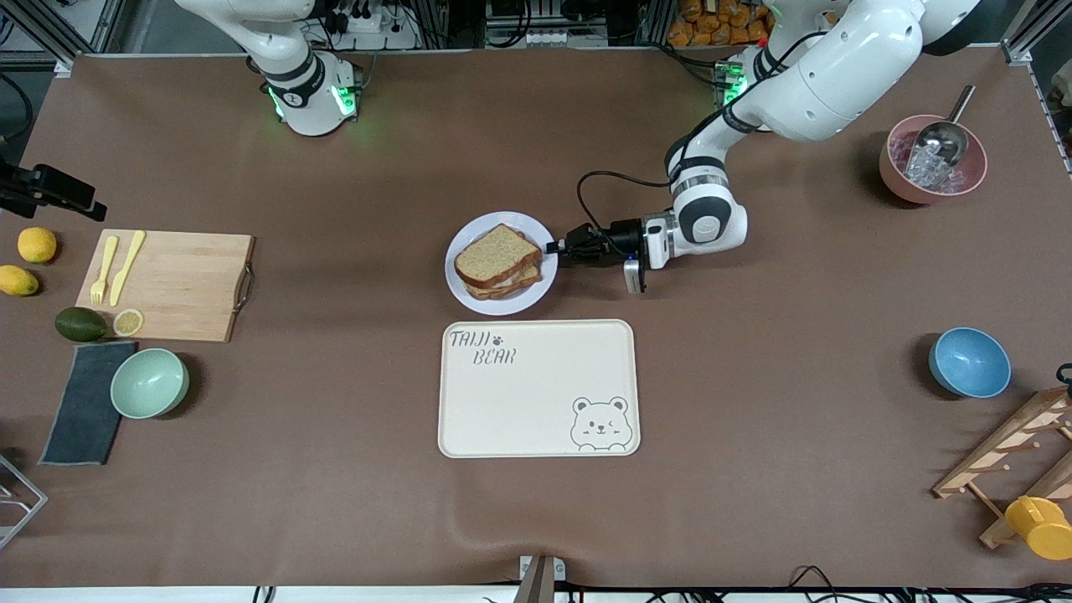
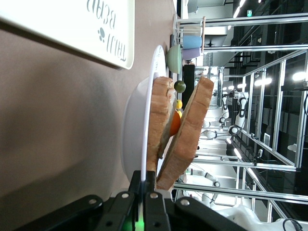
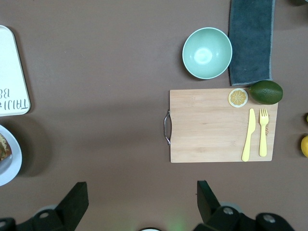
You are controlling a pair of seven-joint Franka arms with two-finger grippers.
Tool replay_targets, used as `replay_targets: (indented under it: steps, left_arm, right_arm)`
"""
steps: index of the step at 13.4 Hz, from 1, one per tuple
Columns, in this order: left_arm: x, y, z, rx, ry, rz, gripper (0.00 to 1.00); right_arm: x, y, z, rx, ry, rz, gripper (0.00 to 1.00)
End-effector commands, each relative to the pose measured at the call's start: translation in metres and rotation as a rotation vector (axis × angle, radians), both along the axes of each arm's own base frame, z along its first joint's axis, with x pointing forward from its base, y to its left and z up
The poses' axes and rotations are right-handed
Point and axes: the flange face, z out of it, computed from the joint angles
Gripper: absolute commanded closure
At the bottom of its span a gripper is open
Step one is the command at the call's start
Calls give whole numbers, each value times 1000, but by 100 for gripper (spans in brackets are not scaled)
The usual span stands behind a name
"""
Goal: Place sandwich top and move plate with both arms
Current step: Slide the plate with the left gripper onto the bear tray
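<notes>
Front view: plate (image 1: 501, 301) is held mid-frame over the brown table (image 1: 335, 502), just above the bear-print tray (image 1: 538, 389). The sandwich top (image 1: 496, 254) lies on the stack on the plate, tilted. Left claw (image 1: 553, 247) reaches in from the upper right of the frame and is clamped on the plate's rim at the edge toward the left arm's end of the table. Right arm waits at upper left; its claw is seen at the left edge.

Left wrist view: fingers (image 2: 150, 185) pinch the plate rim (image 2: 144, 144) at lower centre; sandwich top (image 2: 190, 130) leans against the lower slice (image 2: 159, 120).

Right wrist view: right claw (image 3: 139, 199) is spread wide, holding nothing, over bare table near the cutting board (image 3: 211, 125) and mint-green bowl (image 3: 207, 53).
</notes>
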Motion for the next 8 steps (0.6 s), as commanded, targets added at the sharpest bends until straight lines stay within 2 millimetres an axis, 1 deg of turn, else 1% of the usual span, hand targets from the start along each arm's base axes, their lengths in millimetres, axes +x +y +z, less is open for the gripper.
replay_targets:
  steps: [1, 2, 4, 5, 6, 8]
  left_arm:
    - [14, 1, 18, -55, -29, 44, 100]
    - [18, 3, 21, -61, -28, 53, 100]
    - [27, 4, 38, -77, -27, 66, 100]
    - [30, 3, 43, -80, -31, 67, 100]
    - [33, 3, 45, -82, -35, 69, 100]
    - [46, 12, 51, -89, -45, 95, 100]
  right_arm:
    - [1, 0, 1, 7, 2, 5, 0]
    - [1, 0, 1, 7, 4, 5, 0]
    - [1, 0, 1, 7, 2, 5, 0]
    - [1, 0, 1, 7, 2, 5, 0]
    - [1, 1, 1, 7, 4, 6, 0]
    - [1, 1, 1, 7, 4, 6, 0]
